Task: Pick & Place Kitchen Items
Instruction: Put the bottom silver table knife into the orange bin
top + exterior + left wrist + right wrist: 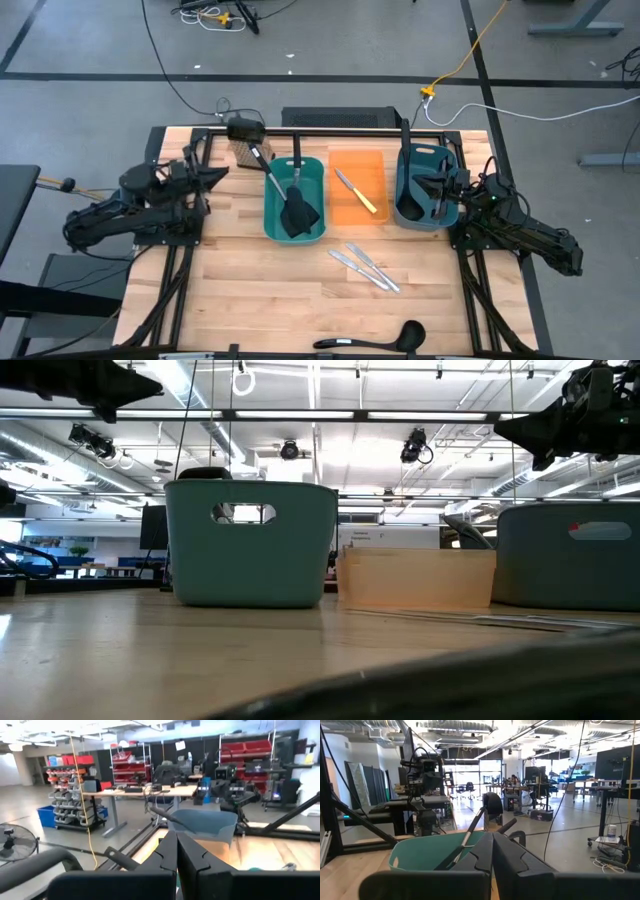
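Two black spatulas (297, 208) lie in the teal bin (272, 222), their handles leaning on its far rim. A yellow-handled knife (356, 190) lies in the orange tray (372, 165). Two silver knives (364, 266) lie flat on the table near the middle. A black ladle (378, 340) lies at the near edge. Another black handle (405, 135) sticks out of the dark blue bin (440, 152). My left gripper (222, 172) hovers shut at the table's left, pointing level toward the bins. My right gripper (418, 186) is shut above the dark blue bin.
The three containers stand in a row across the far half of the table: teal bin (250, 545), orange tray (415, 578), dark blue bin (570, 555). A small wooden-and-black block (243, 140) sits at the far left corner. Bare wood lies at the near left.
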